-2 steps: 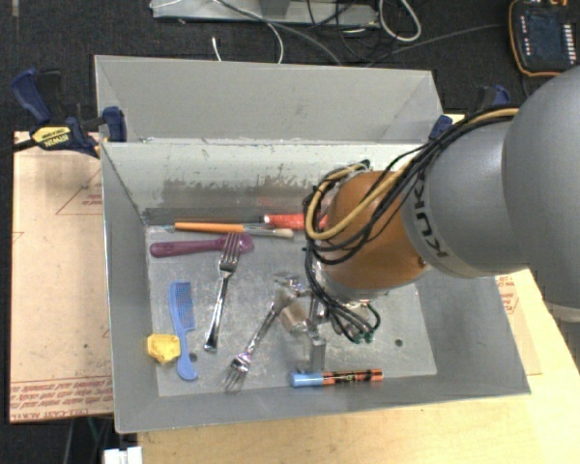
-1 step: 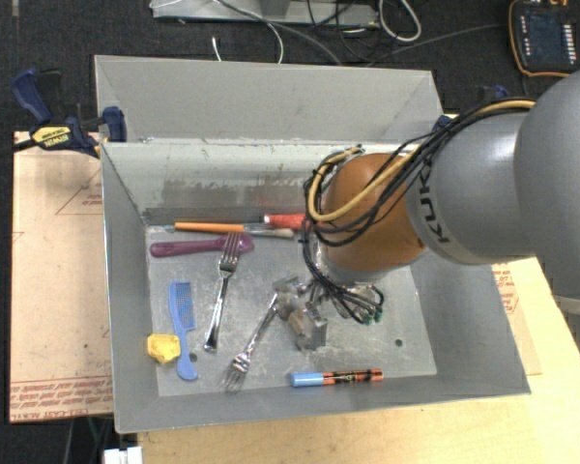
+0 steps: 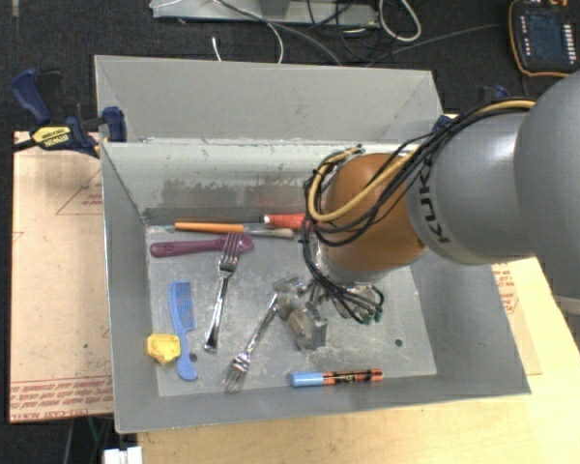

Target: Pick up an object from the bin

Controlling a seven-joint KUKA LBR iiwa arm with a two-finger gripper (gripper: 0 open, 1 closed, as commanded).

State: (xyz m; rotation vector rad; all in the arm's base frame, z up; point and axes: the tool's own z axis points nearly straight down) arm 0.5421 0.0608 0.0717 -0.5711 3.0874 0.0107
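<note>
- Grey robot arm: black lettering on the smooth casing reads "KUK". The remaining letter is cut off by the rounded orange wrist cover, over which yellow and black cables loop.
- End effector: a small metallic assembly beneath the cover, low over the floor of the grey sheet-metal bin. Cover and cables partly hide it, so how far it is open, and whether it grips anything, cannot be told.
- Long steel fork: the nearest thing. Its handle tip lies just left of the end effector, contact uncertain, and its tines point down-left, away from it.
- Second steel fork: further left of the end effector, tines uppermost.
- Blue plastic toothed comb and yellow lumpy object: far left of the end effector, side by side. The kind of the yellow object is hard to make out.
- Purple smooth-handled utensil, thin orange stick and red-handled tool: up-left of the end effector. The tool's right end is hidden by the cover.
- Blue-and-black marker pen: below the end effector, apart from it, its barrel printing illegible.
</note>
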